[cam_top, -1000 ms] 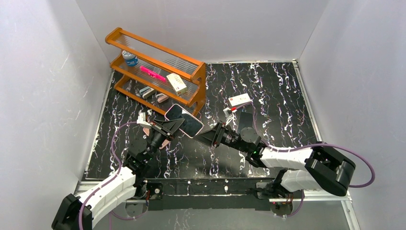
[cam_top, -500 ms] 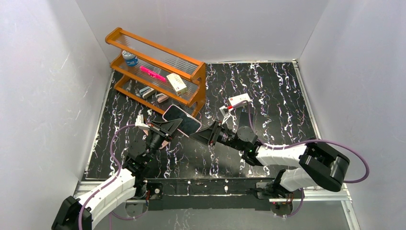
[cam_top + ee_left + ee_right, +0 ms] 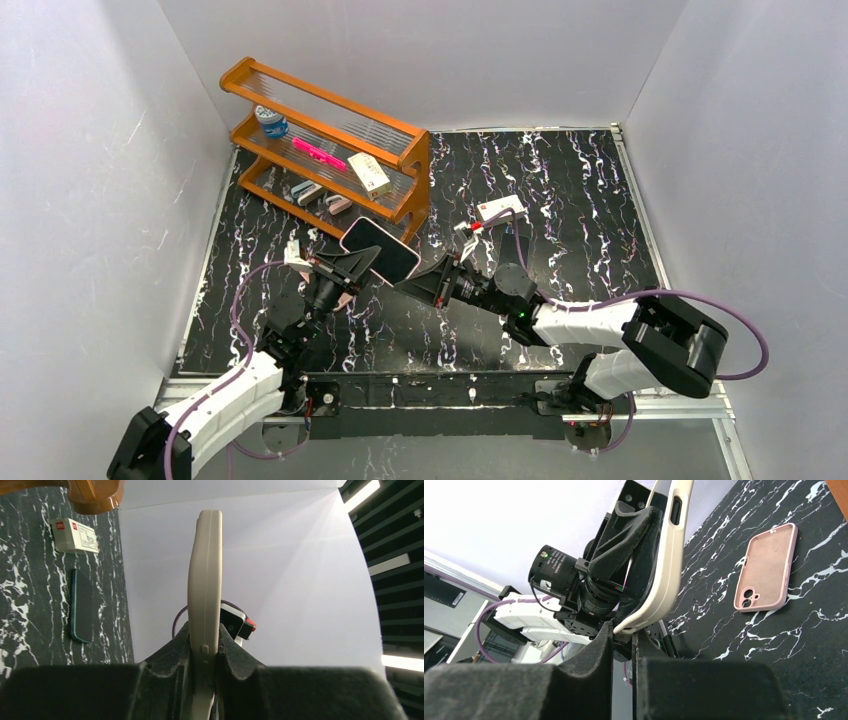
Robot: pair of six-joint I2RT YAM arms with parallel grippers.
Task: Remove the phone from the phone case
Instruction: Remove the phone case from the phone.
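A phone in a cream case (image 3: 379, 250) is held in the air between both arms, screen up. In the left wrist view the cream case (image 3: 205, 575) stands edge-on, and my left gripper (image 3: 205, 642) is shut on its lower part. In the top view my left gripper (image 3: 356, 267) grips its near-left side. My right gripper (image 3: 414, 284) is at its right corner. In the right wrist view the right gripper (image 3: 624, 634) is shut on the bottom corner of the case (image 3: 670, 565). Whether the phone has come loose inside cannot be told.
A pink empty case (image 3: 766, 566) lies on the black marble table (image 3: 580, 190). A dark phone (image 3: 81, 605) and a white box (image 3: 500, 209) lie right of centre. An orange wooden shelf (image 3: 330, 150) with small items stands at the back left.
The cased phone has stayed in about the same place with the left gripper. The right gripper has moved left and closed in on its corner.
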